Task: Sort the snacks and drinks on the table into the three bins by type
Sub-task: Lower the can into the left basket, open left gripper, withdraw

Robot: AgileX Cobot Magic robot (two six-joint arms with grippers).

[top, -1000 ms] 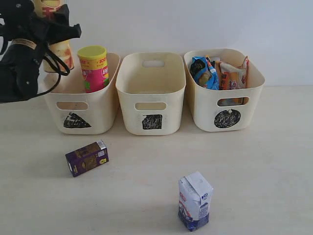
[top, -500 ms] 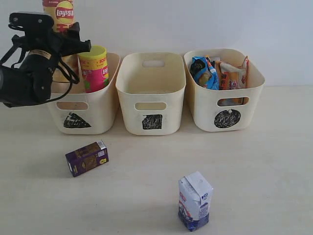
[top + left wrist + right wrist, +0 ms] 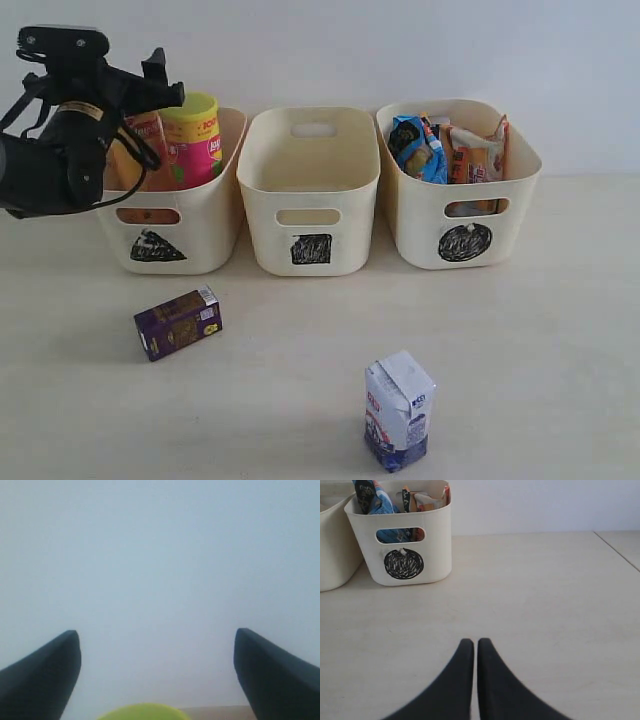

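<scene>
Status of sort: both chip tubes stand in the left cream plastic bin (image 3: 215,215), the pink cardboard tube with yellow lid (image 3: 198,140) beside the yellow-orange cardboard tube (image 3: 140,155). The blue crinkly bag (image 3: 415,148) and orange-black crinkly bag (image 3: 478,150) sit in the right cream plastic bin (image 3: 415,225). The middle cream plastic bin (image 3: 345,215) holds nothing visible. All three bins stand in a row along the far edge of the pale tabletop (image 3: 560,330).

Left to do, by my reading: the two drinks, presumably for the middle bin.

- Dark purple rectangular carton (image 3: 178,322): lies on its side toward the left edge, in front of the left bin and apart from it. Long axis runs roughly left to right, right end tipped slightly toward the far edge.
- White-and-blue gable-topped carton (image 3: 400,412): upright, close to the near edge, a little right of centre.

Left claw (image 3: 156,631): fingers wide apart, nothing between them, poised above the tubes in the left bin; the yellow lid shows just beneath it in the wrist view. The purple carton lies below it and toward the near edge, so this arm is the nearer one; a grip across the carton's short side looks best.

Right claw (image 3: 475,641): fingers pressed together, empty, well above bare tabletop on the right side, out of the exterior view
</scene>
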